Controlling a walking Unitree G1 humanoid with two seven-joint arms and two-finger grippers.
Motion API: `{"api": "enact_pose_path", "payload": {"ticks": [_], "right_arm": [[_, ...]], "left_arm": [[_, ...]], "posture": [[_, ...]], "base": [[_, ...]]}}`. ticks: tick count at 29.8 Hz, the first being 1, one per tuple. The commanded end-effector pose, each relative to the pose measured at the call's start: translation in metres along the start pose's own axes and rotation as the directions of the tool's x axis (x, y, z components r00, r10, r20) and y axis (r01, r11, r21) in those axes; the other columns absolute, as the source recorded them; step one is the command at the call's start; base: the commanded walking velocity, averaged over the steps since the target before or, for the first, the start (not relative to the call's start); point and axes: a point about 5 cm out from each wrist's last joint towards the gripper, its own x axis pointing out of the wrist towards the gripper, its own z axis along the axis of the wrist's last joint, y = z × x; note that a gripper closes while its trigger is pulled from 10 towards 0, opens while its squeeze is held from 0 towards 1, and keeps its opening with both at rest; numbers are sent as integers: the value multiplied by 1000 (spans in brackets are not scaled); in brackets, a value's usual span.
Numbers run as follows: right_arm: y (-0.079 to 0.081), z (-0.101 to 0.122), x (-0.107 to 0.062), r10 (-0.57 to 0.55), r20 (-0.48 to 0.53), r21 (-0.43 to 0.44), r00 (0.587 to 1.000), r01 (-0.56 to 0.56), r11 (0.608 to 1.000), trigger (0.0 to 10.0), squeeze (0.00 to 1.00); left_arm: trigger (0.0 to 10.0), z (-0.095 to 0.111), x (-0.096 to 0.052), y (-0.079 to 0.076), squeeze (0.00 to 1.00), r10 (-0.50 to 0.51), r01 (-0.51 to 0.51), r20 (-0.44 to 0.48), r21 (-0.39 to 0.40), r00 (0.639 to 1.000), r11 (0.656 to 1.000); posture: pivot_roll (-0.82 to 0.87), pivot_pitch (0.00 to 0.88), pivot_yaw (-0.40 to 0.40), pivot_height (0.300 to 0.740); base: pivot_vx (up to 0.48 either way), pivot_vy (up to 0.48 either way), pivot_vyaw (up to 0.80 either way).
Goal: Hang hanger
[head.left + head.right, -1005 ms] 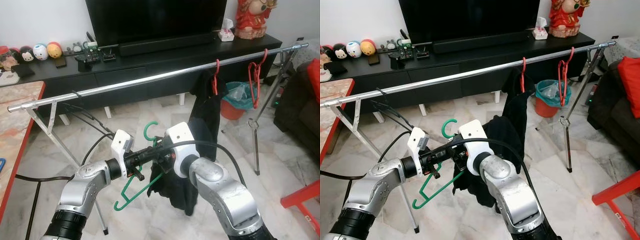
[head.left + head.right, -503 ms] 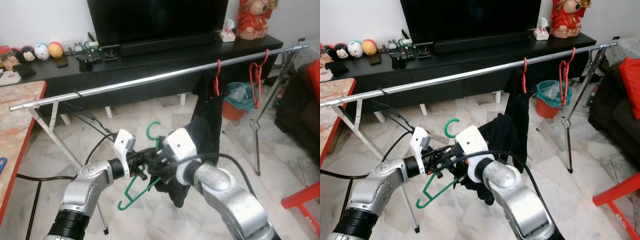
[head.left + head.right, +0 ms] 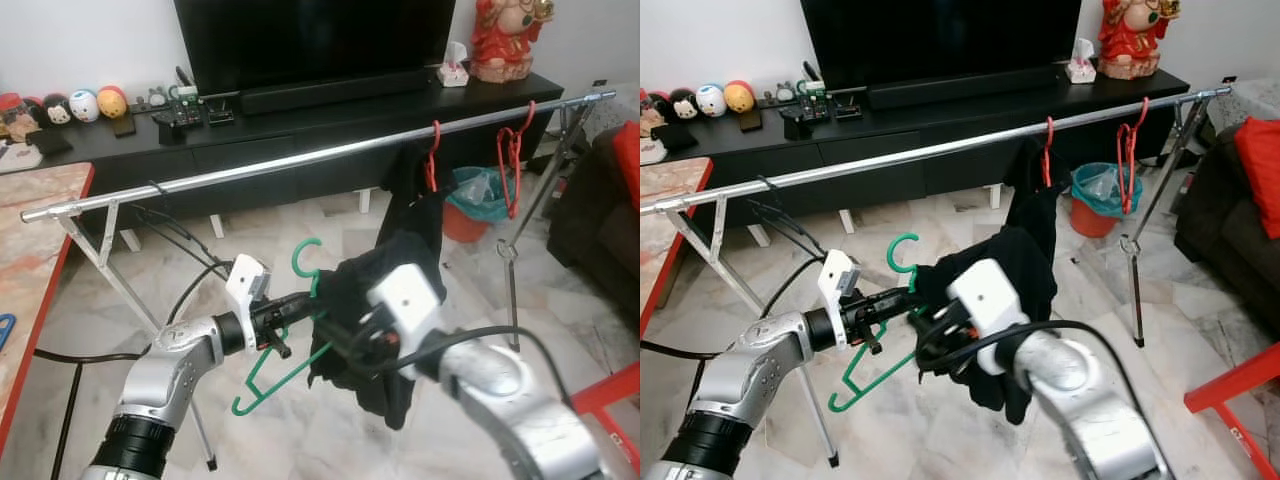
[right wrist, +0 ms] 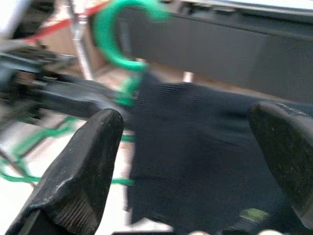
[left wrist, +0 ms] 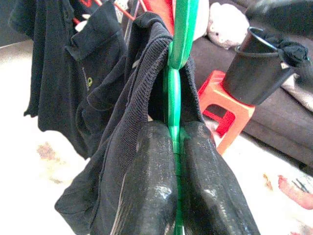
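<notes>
right gripper (image 4: 181,161): fingers spread wide, the draped garment between them, not yet gripped
left gripper (image 5: 174,147): fingers pressed together on the green hanger (image 3: 290,345) just below its hook (hook points up, well below the rail)
black garment (image 3: 375,325): draped over the hanger's right side, hangs between the two arms
rail (image 3: 250,170): long silver bar across the room, beyond both grippers
on rail: red hanger with dark shirt (image 3: 432,160), bare red hanger (image 3: 512,165) further right, black clip or cable (image 3: 152,187) near the left end
behind rail: teal bin with orange bucket (image 3: 475,200), black TV unit (image 3: 130,150) with toy figures, TV above
edges: red stool (image 3: 610,395) on the right, red-edged table (image 3: 35,250) on the left
</notes>
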Motion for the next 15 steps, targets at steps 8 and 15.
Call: {"api": "enact_pose_path", "payload": {"ticks": [8, 15], "right_arm": [[-3, -6, -37, 242, 80, -84, 967, -235, 968, 10000, 0], [-6, -15, -44, 419, 85, -89, 904, -412, 907, 10000, 0]], "left_arm": [[10000, 2, -5, -6, 0, -105, 105, -31, 20, 994, 994], [10000, 2, -10, -11, 0, -206, 210, -91, 39, 974, 977]], "posture": [[-35, 23, 59, 740], [-28, 23, 66, 740]], "base": [[0, 0, 0], [0, 0, 0]]}}
